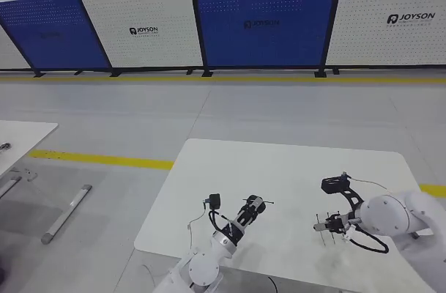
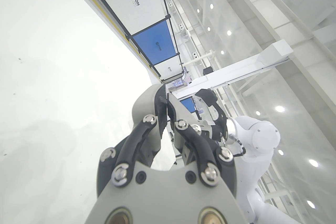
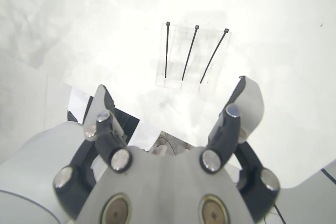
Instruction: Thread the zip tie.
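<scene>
Three black zip ties lie side by side on a clear holder (image 3: pixel 178 57) on the white table: one (image 3: pixel 167 51), a second (image 3: pixel 189 53) and a third (image 3: pixel 214 55), all with their heads at the far end. My right gripper (image 3: pixel 173 84) hangs open just above the ties' tail ends, touching none of them. It sits at the table's right front (image 1: pixel 331 223). My left gripper (image 2: pixel 165 107) is shut, raised and tilted upward at the table's front middle (image 1: pixel 253 205). A small dark tab shows at its pads (image 2: pixel 162 99); I cannot tell what it is.
The white table (image 1: pixel 281 168) is bare across its middle and back. Its front edge runs close under both arms. A second white table (image 1: pixel 17 143) stands far left across the floor. Blue and white panels (image 1: pixel 259 33) line the back.
</scene>
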Robot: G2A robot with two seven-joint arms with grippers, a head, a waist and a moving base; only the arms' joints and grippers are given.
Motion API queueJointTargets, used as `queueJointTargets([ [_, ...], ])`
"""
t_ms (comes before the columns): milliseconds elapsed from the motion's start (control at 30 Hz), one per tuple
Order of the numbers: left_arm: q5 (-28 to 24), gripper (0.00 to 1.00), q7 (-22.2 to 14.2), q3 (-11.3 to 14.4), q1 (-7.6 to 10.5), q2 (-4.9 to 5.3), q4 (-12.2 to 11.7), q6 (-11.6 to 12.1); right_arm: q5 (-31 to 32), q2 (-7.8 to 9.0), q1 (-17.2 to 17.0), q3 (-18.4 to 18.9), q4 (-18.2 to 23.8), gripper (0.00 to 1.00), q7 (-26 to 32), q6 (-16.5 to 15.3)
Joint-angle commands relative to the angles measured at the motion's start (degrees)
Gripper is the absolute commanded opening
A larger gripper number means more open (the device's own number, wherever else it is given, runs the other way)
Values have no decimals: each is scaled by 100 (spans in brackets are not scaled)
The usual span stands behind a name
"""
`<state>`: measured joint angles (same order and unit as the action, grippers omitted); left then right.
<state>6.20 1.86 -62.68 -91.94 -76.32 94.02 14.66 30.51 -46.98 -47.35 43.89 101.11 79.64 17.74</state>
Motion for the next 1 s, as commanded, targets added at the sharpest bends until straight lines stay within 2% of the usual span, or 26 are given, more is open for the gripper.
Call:
queueJointTargets([
  [0, 0, 0, 0, 0, 0, 0, 0, 0, 3, 0, -5, 6, 3, 100, 0, 0],
  [200, 0, 0, 0, 0, 0, 0, 0, 0, 3, 0, -5, 6, 3, 100, 0, 0],
  [267, 0, 0, 0, 0, 0, 0, 0, 0, -228, -8, -87, 44, 0, 100, -164, -236],
  [367, 0, 0, 0, 0, 0, 0, 0, 0, -345, -5, -115, 135, 15, 100, -178, -349],
  [500, 0, 0, 0, 0, 0, 0, 0, 0, -187, -57, -10, 37, -37, 100, 0, -155],
  [533, 0, 0, 0, 0, 0, 0, 0, 0, -176, -81, 26, -8, -73, 82, 0, -102],
  [567, 0, 0, 0, 0, 0, 0, 0, 0, -190, -96, 52, -30, -113, 49, 0, -79],
  [600, 0, 0, 0, 0, 0, 0, 0, 0, -206, -108, 75, -46, -161, 47, 0, -56],
  [633, 0, 0, 0, 0, 0, 0, 0, 0, -203, -117, 94, -60, -210, 38, 0, -15],
  [700, 0, 0, 0, 0, 0, 0, 0, 0, -234, -133, 115, -93, -296, 37, 0, 43],
  [800, 0, 0, 0, 0, 0, 0, 0, 0, -317, -145, 139, -130, -449, 27, 0, 42],
  [967, 0, 0, 0, 0, 0, 0, 0, 0, -438, -173, 187, -187, -690, 30, 0, 29],
])
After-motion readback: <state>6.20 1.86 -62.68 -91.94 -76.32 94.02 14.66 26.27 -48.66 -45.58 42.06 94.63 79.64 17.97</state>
